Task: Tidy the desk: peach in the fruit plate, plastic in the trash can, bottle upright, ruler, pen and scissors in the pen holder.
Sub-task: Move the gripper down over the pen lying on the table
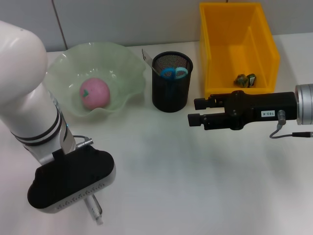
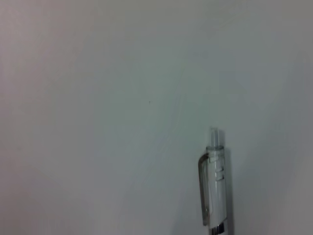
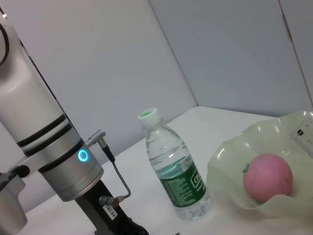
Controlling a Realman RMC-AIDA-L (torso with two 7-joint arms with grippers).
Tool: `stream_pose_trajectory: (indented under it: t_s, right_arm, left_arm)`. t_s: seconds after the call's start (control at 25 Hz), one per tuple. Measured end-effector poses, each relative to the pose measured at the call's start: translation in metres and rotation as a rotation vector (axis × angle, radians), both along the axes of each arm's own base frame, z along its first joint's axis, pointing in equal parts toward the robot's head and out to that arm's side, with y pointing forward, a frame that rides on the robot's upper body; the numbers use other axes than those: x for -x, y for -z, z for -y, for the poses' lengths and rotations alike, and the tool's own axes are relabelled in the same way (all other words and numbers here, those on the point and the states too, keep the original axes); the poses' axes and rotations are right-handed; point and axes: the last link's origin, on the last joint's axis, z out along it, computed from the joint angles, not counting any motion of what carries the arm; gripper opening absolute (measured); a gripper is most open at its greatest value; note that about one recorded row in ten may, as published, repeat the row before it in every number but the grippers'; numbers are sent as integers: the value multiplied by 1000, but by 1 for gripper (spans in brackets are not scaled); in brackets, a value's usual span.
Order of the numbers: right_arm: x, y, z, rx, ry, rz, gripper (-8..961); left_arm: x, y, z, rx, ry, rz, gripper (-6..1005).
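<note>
Fruit plate point(image 1: 127, 66) holds peach point(image 1: 95, 93); pen holder point(image 1: 171, 93) holds scissors point(image 1: 174, 73), ruler point(image 1: 148, 59); trash can point(image 1: 215, 63) holds plastic point(image 1: 246, 80); right gripper point(image 1: 195, 111) fingers released; left gripper fingers: cannot tell

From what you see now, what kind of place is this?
Probably a staged desk in a lab: a white table against a plain wall, with a mesh pen holder, a yellow bin and a fruit plate.

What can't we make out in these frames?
- Pen: head view, mostly under the left arm; left wrist view cuts it off at the edge, tip unseen.
- Left gripper: fingers hidden under its wrist housing in head view.
- Bottle: hidden behind the left arm in head view.
- Scrap in bin: too small to identify.
- Ruler: mostly inside the holder.
</note>
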Motion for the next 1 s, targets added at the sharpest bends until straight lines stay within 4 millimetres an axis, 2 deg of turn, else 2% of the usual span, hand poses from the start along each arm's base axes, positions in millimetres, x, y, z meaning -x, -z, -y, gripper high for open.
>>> stream_pose_trajectory:
  t_s: [0.2, 0.56, 1.0]
  right_arm:
    - [0, 0, 0, 3, -3, 4, 703]
    - [1, 1, 0, 6, -6, 5, 702]
    - [2, 1, 0, 10, -9, 3, 701]
  left_arm:
    - [-1, 2, 2, 6, 4, -8, 500]
    - [-1, 2, 2, 8, 6, -10, 401]
    - [-1, 3, 3, 15, 6, -5, 360]
